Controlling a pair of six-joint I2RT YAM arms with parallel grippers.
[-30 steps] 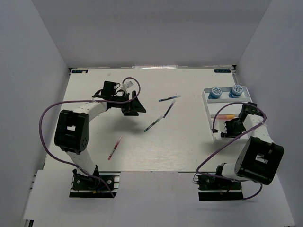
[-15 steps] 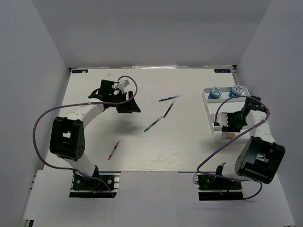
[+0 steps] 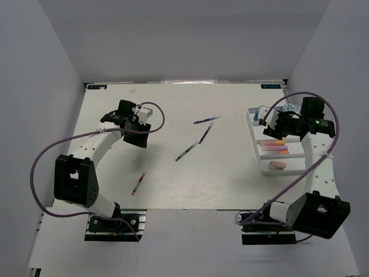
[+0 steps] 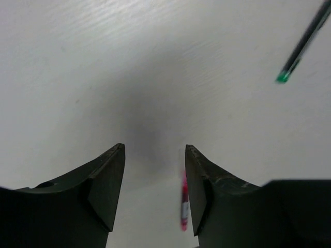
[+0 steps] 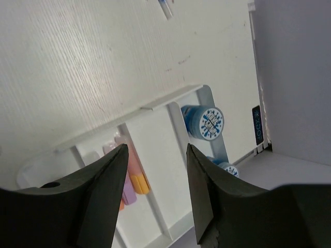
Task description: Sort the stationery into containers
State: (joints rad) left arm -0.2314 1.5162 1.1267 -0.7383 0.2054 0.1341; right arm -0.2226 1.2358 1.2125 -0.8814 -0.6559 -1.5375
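Note:
A red pen lies on the near left of the table; in the left wrist view it shows just inside my right finger. A dark green-tipped pen and a second dark pen lie mid-table; the green tip shows top right. My left gripper is open and empty above bare table. The white divided tray holds orange and pink highlighters and a pink eraser-like piece. My right gripper is open and empty above the tray's far end.
Two blue round capped items stand in the tray's far compartment, both partly showing in the top view. White walls close in the left, right and far sides. Purple cables loop from both arms.
My left gripper has drawn back to the left, away from the dark pens. My right arm has risen and swung toward the tray's far end, uncovering the highlighters and the eraser-like piece.

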